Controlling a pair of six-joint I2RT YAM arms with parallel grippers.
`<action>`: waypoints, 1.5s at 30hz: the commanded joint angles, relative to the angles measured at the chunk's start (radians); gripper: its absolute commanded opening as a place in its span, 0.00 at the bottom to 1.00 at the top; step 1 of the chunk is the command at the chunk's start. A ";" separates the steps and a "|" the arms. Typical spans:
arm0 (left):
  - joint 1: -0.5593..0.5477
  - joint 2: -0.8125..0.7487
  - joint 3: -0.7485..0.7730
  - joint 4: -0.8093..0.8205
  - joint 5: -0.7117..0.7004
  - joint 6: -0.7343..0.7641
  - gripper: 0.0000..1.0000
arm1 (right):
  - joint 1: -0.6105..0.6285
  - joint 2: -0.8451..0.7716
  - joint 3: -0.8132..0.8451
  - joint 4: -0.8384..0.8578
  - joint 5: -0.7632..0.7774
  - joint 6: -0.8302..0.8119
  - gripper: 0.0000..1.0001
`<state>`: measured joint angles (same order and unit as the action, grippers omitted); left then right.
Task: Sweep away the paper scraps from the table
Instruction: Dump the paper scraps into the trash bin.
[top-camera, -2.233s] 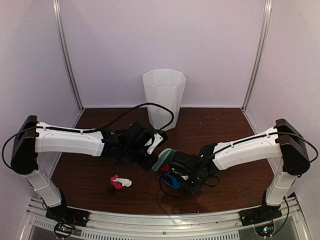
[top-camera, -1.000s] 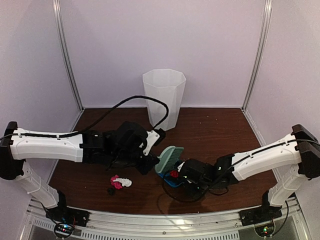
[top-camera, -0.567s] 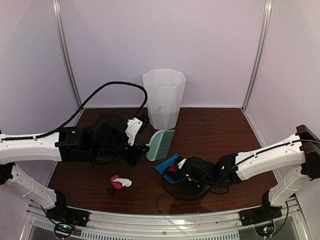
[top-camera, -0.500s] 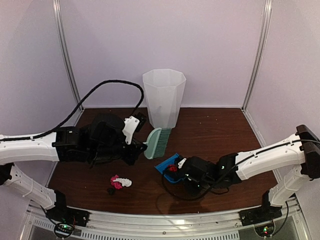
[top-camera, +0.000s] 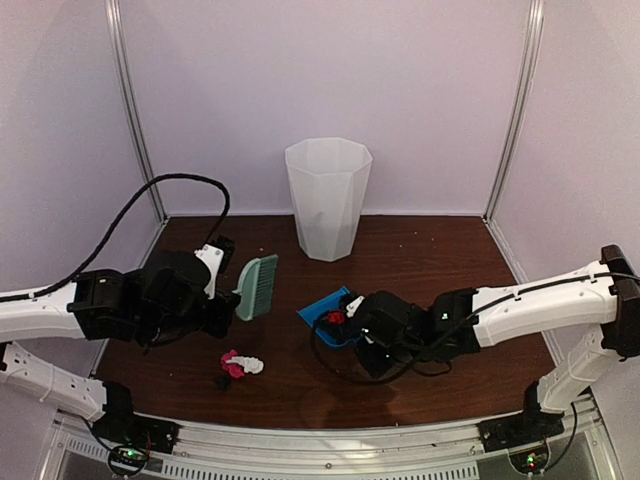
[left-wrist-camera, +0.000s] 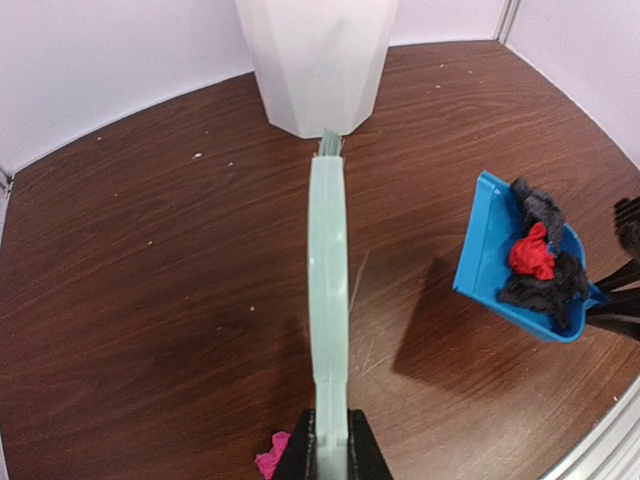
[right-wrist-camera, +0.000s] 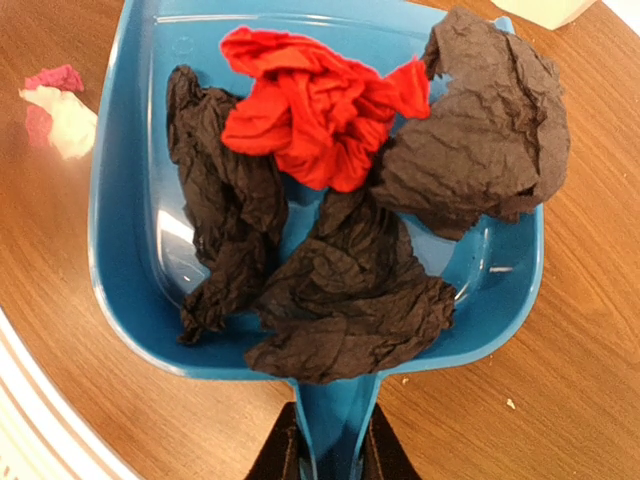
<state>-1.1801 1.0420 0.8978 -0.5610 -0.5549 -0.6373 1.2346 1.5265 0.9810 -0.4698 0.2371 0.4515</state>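
The left gripper (left-wrist-camera: 330, 447), clamped on the brush (top-camera: 257, 285), has swung left of the dustpan (top-camera: 318, 308). The right gripper (right-wrist-camera: 325, 447) pinches the dustpan's handle, red and black scraps (right-wrist-camera: 330, 250) inside. Pink scraps (top-camera: 238, 364) left of it on the table (top-camera: 440, 260) need another sweep.

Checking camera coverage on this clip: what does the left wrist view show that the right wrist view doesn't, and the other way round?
Only the left wrist: the mint-green brush, its handle clamped in the left gripper. Only the right wrist: a white scrap on the table, and a clear look at the right gripper shut on the handle of the blue dustpan. Both: that dustpan holding red and black scraps, plus a pink scrap on the table.
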 joint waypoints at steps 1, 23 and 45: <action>-0.006 -0.067 -0.038 -0.080 -0.105 -0.101 0.00 | 0.002 0.022 0.095 -0.061 0.039 -0.008 0.00; -0.005 -0.180 -0.101 -0.143 -0.227 -0.185 0.00 | -0.088 0.184 0.615 -0.310 -0.089 -0.092 0.00; -0.005 -0.206 -0.117 -0.129 -0.199 -0.180 0.00 | -0.178 0.346 1.076 -0.461 -0.122 -0.141 0.00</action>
<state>-1.1801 0.8413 0.7891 -0.7269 -0.7475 -0.8112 1.0752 1.8442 1.9800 -0.9085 0.1299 0.3332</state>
